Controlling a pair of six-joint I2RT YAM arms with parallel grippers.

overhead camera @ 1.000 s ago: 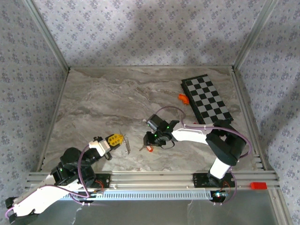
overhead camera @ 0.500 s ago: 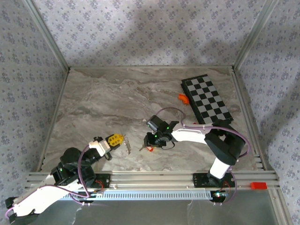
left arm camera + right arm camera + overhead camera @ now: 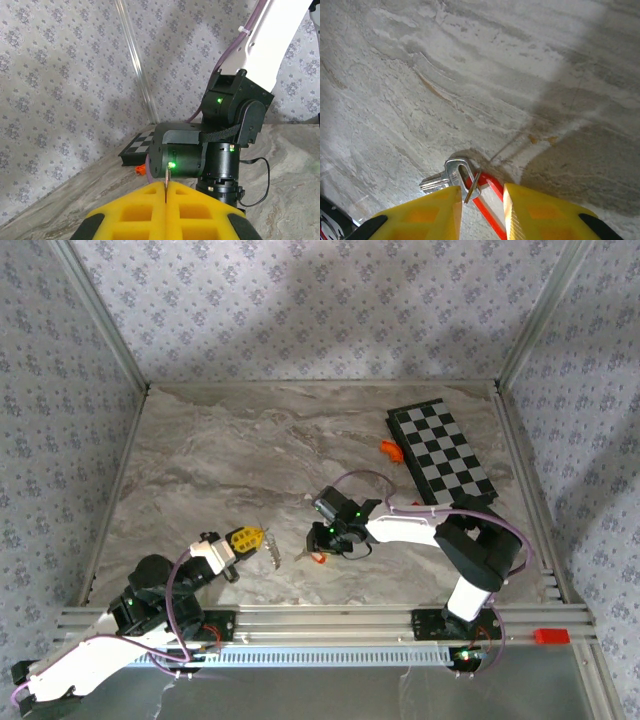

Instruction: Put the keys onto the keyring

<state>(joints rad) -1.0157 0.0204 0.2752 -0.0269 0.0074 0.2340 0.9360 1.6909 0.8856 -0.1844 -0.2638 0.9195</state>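
- The keys (image 3: 451, 176), silver metal with a red tag (image 3: 487, 197) attached, are seen lying flat on the grey marble tabletop (image 3: 220, 460), close to its near edge and a little right of the middle.
- The keys are flanked by the right jaws, which are held spread with one yellow pad (image 3: 427, 210) on either side. The metal lies just beside one pad, and a clear gap is left to the other. Whether that nearer pad touches the metal cannot be told.
- The keyring (image 3: 270, 549), a thin silvery piece, is pinched by the left jaws. Their yellow pads (image 3: 150, 212) are pressed together, and a sliver of metal is seen standing up from the seam between them.
- The keyring is held to the left of the keys, near them but apart.
- The black wrist of the right arm (image 3: 200, 155) is seen straight ahead of the left jaws.
- A black-and-white checkered board (image 3: 440, 452) is placed at the far right of the tabletop, with a small orange piece (image 3: 389, 448) just beside its left edge.
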